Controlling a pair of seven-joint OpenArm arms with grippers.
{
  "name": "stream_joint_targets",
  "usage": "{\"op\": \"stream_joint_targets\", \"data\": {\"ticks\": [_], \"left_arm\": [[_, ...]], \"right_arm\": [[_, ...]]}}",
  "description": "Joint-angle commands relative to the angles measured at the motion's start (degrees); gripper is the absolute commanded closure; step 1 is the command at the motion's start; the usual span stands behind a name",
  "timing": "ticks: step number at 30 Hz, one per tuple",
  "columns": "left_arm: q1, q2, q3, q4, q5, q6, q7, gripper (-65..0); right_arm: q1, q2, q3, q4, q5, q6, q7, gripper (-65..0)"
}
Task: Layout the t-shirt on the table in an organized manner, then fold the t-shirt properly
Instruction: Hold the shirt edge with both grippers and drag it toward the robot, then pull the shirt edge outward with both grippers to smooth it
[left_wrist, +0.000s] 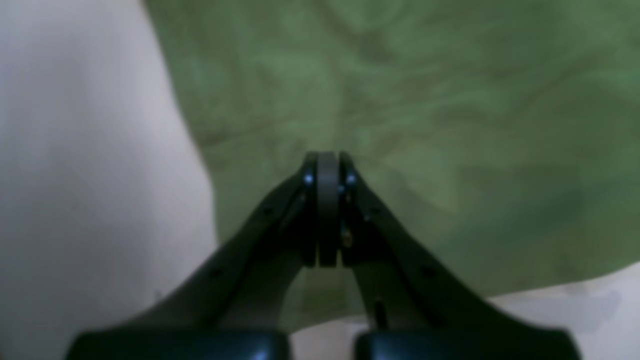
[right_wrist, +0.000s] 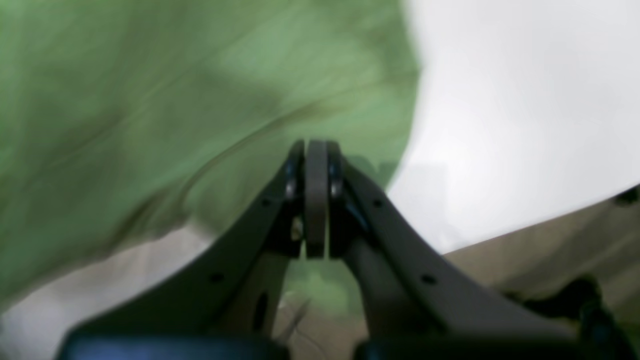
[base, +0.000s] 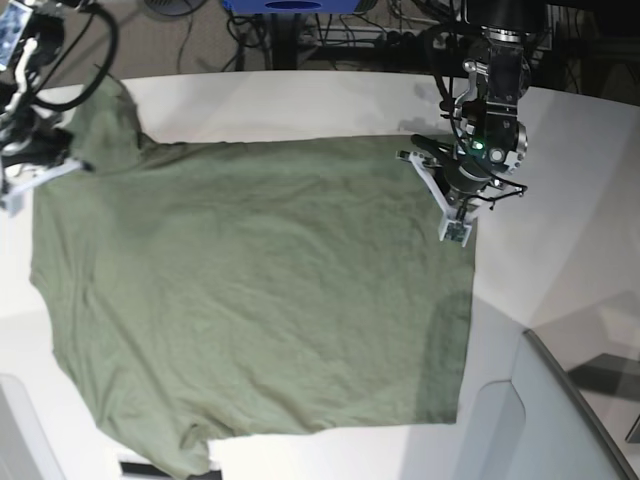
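One olive-green t-shirt (base: 260, 290) lies spread across the one white table (base: 570, 200), taking up most of the middle and left of the base view; it is the only cloth in sight. Its body is largely flat with shallow wrinkles, one straight hem edge runs down the right side of that view, and one sleeve shows at the bottom near the lower edge. Two arms are at work, one at each of the shirt's far corners. The left gripper (left_wrist: 327, 162) sits at the upper right corner of the shirt in the base view (base: 455, 225); in its wrist view the two black jaws are pressed together with green cloth all around and behind the tips, though whether fabric is pinched between them is not clear from the blurred picture. The right gripper (right_wrist: 316, 150) is at the upper left of the base view (base: 30, 175), at the corner where a second sleeve rises in a small peak towards the far table edge; its jaws too are closed tight, with cloth filling the left of its wrist view and bare table to the right. One grey raised panel (base: 540, 420) stands at the lower right, apart from the shirt.
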Motion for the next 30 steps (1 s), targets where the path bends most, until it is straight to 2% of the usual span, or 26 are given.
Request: {"op": "stream_joint_targets", "data": {"ticks": [1,7,9,14,17,25,28,30], "left_arm": [[-0.7,-0.4,-0.1,1.0,0.1,0.4,-1.5,0.0],[2.1,-2.6,-0.3,0.9,0.1,0.4,-7.5,0.0],[3.1,-3.2,-0.3,0.9,0.1,0.4,-8.0,0.0],[4.4,-3.9,-0.3,0.9,0.1,0.4,-8.0,0.0],[4.4,-3.9,-0.3,0.9,0.1,0.4,-8.0,0.0],[4.3,-3.9,-0.3,1.0,0.1,0.4,-8.0,0.0],[4.3,-3.9,-0.3,1.0,0.1,0.4,-8.1,0.0],[4.3,-3.9,-0.3,1.0,0.1,0.4,-8.1,0.0]], "right_arm": [[-0.5,0.4,-1.9,2.5,0.9,0.3,1.0,0.0],[-7.4,-0.2,-16.3,7.8,0.7,-0.1,1.1,-0.8],[-8.5,-0.2,-19.3,8.3,0.6,-0.1,0.4,-0.8],[-7.7,-0.1,-23.0,8.3,0.6,-0.1,-5.4,-0.9],[-7.4,-0.1,-23.0,8.3,0.8,-0.1,-7.1,0.0],[-7.4,-0.2,-22.5,8.1,0.7,-0.2,-7.2,-0.8],[-7.3,-0.5,-18.2,8.1,0.7,-0.2,-7.3,-1.1],[-7.2,-0.5,-16.0,8.1,0.7,-0.2,-7.3,-4.4]]}}
